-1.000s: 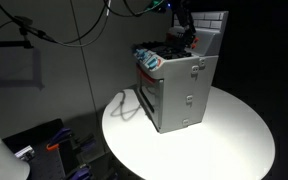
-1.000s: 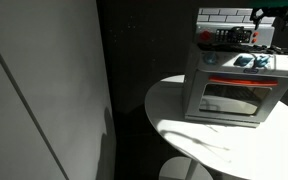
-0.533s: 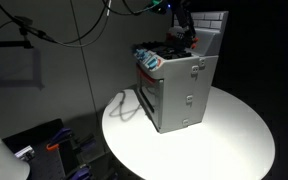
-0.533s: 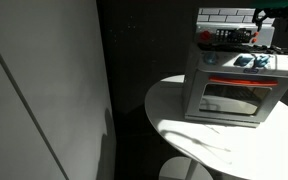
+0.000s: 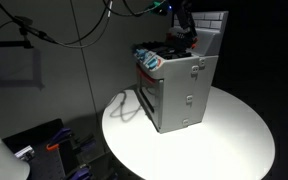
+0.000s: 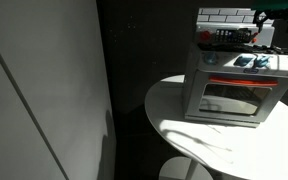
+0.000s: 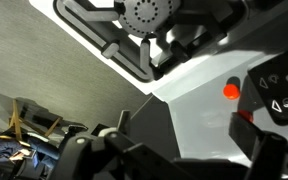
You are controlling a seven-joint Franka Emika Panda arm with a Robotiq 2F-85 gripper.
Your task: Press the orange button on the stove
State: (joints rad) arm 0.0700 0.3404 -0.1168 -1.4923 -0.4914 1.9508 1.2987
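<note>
Your pincer [image 7: 184,122] has its jaws well apart with nothing held between them (both dark fingers show at the bottom of the wrist view). From the gap between them, the orange button [image 7: 231,91] sits at about 2 o'clock on the stove [image 7: 199,85], untouched, and a burner [image 7: 147,16] lies up near 11 o'clock. In an exterior view the pincer hangs over the stove's back edge, and the stove stands on the white round tabletop [image 5: 229,140].

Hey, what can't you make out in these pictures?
Orange button: clear in the wrist view and one exterior view; unclear in the other exterior view.
Gripper: dim against the dark background in an exterior view; fingertips unclear.
Stove: one side cut off by the frame edge in an exterior view.
</note>
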